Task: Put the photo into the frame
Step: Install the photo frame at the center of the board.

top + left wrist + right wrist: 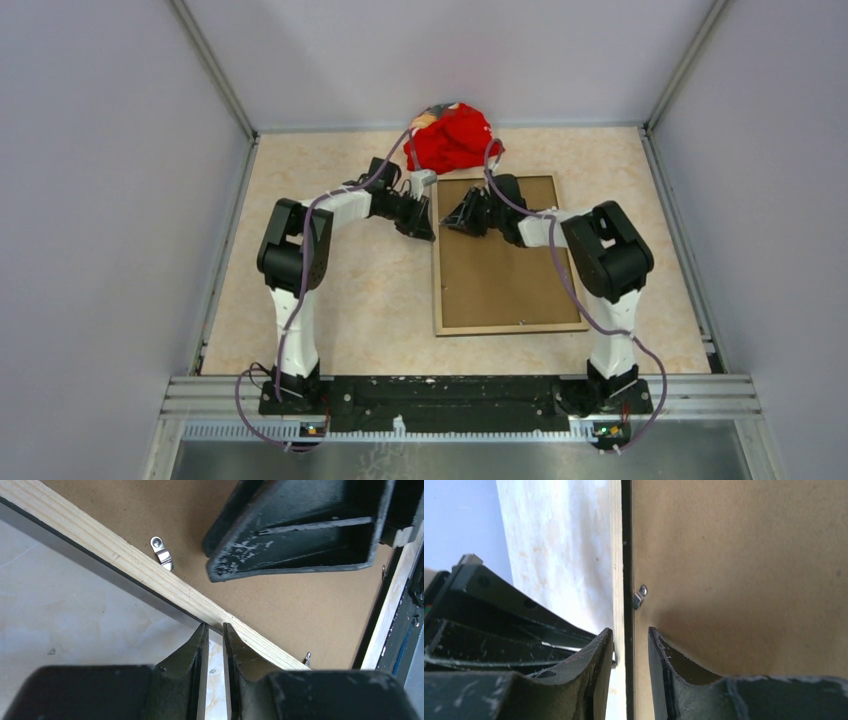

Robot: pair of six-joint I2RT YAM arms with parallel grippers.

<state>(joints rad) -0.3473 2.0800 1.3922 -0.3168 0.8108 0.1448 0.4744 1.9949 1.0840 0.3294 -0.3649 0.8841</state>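
Observation:
The frame (510,326) lies back-up on the table, its pale wood rail around a brown hardboard backing (505,275). The photo shows in no view. My left gripper (428,228) sits at the outside of the frame's left rail near the far corner. In the left wrist view, my left gripper (212,626) has its tips against the rail (125,562), with a thin empty gap between the fingers. My right gripper (450,222) hovers just inside that rail. In the right wrist view, my right gripper (630,630) stands open astride the rail's inner edge (616,555), near a metal tab (640,596).
A crumpled red cloth (450,138) lies at the back, just beyond the frame's far edge. Small metal tabs (162,553) sit along the backing's border. Grey walls close in the table on the left, right and back. The two grippers are close together.

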